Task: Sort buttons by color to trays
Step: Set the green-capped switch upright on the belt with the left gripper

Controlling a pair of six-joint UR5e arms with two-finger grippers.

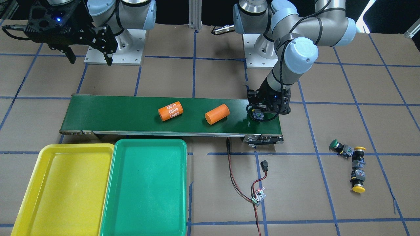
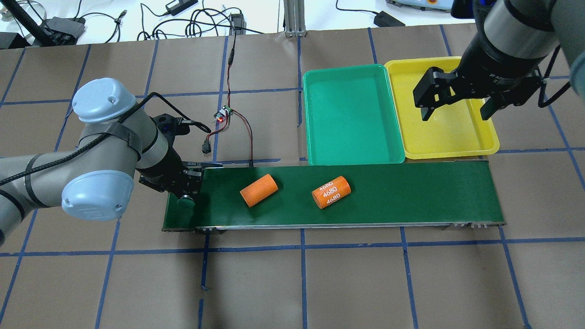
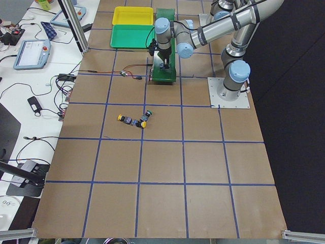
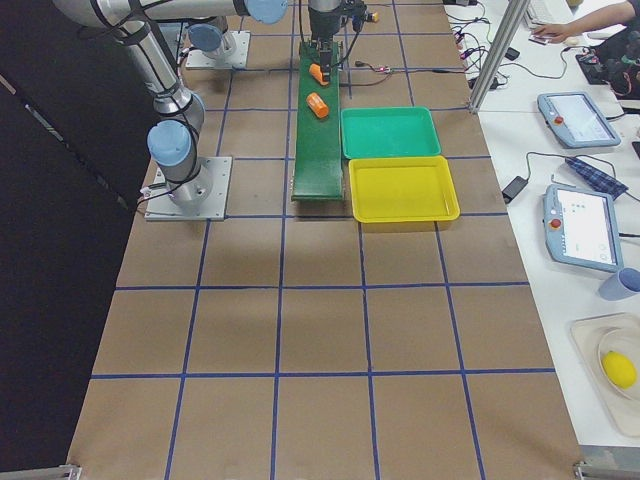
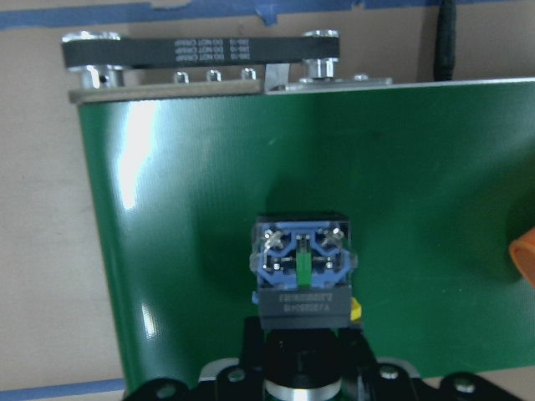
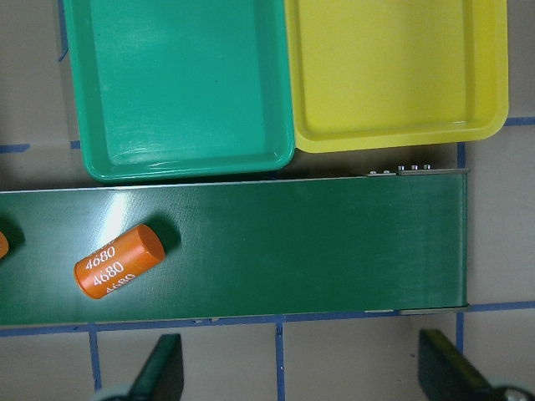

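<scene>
My left gripper (image 1: 260,114) hovers low over the end of the dark-green conveyor belt (image 1: 131,114), letting go of a green-capped button (image 5: 301,269) whose blue-grey contact block faces the wrist camera. Three more buttons lie together on the brown table: one green (image 1: 334,144) and two yellow (image 1: 359,149) (image 1: 358,187). The yellow tray (image 1: 65,183) and the green tray (image 1: 144,186) sit side by side beside the belt's other end, both with nothing in them. My right gripper (image 2: 457,109) hangs open high above the belt's other end, holding nothing.
Two orange cylinders (image 1: 170,110) (image 1: 216,113) lie on the belt's middle. A small circuit board (image 1: 258,196) with red and black wires lies on the table near the belt's drive end. Blue tape lines grid the brown surface.
</scene>
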